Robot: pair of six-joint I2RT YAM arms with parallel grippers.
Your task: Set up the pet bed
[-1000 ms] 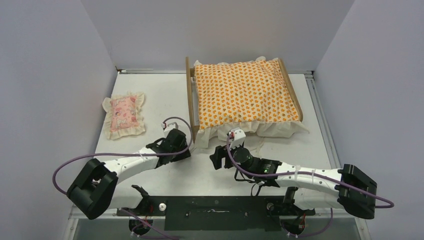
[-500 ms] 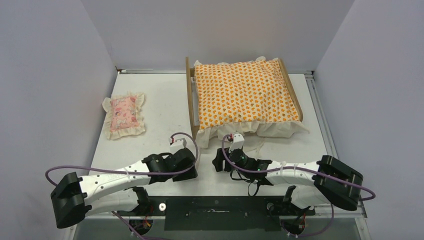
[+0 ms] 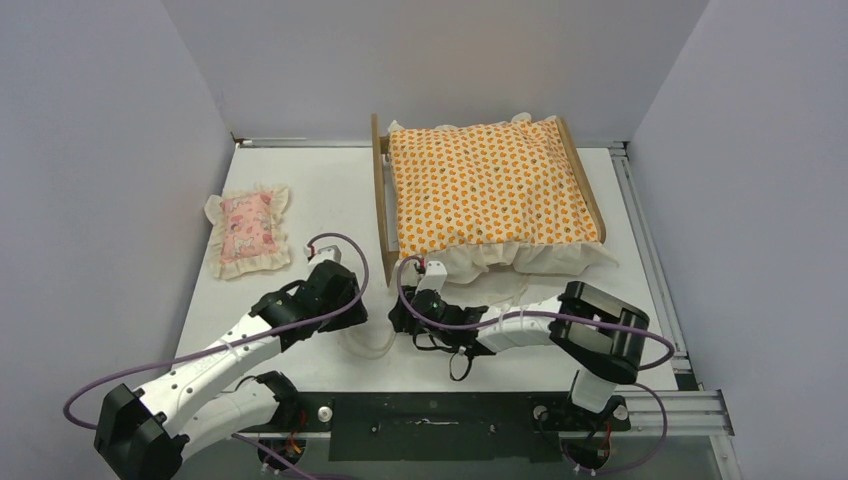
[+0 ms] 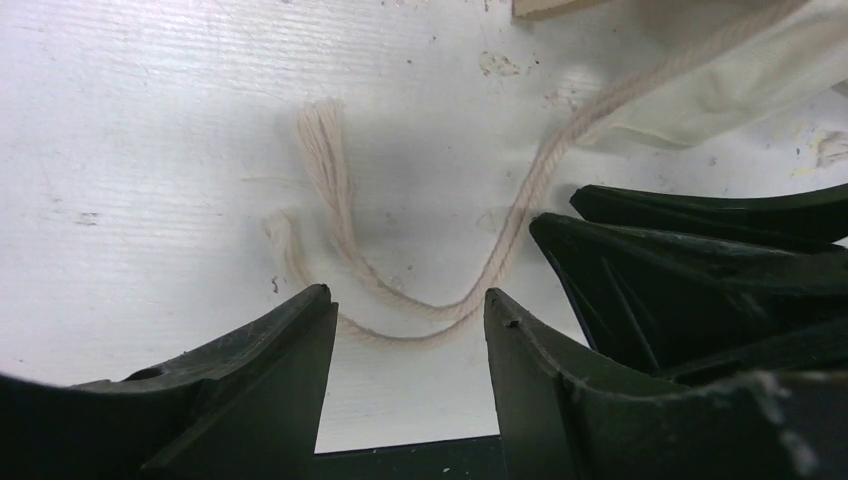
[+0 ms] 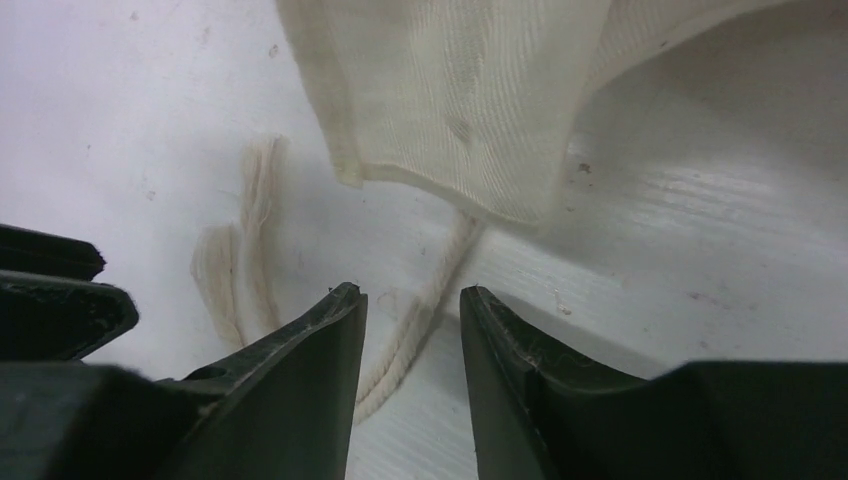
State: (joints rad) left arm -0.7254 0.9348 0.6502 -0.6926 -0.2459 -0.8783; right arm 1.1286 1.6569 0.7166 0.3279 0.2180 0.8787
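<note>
Cord (image 4: 440, 312), loose beside pet bed (image 3: 380, 190). We find left gripper (image 4: 410, 300) and right gripper (image 5: 410, 295) both spread astride it, nothing pinched, presumably for tying.

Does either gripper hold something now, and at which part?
Nothing: the cord lies unclamped between the open jaws of the left gripper and the right gripper.

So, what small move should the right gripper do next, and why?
Probably close the right gripper on the cord. The cord runs from under the cream frill and lies on the table just between the open fingers, not yet pinched, so it seems ready to grip.
</note>
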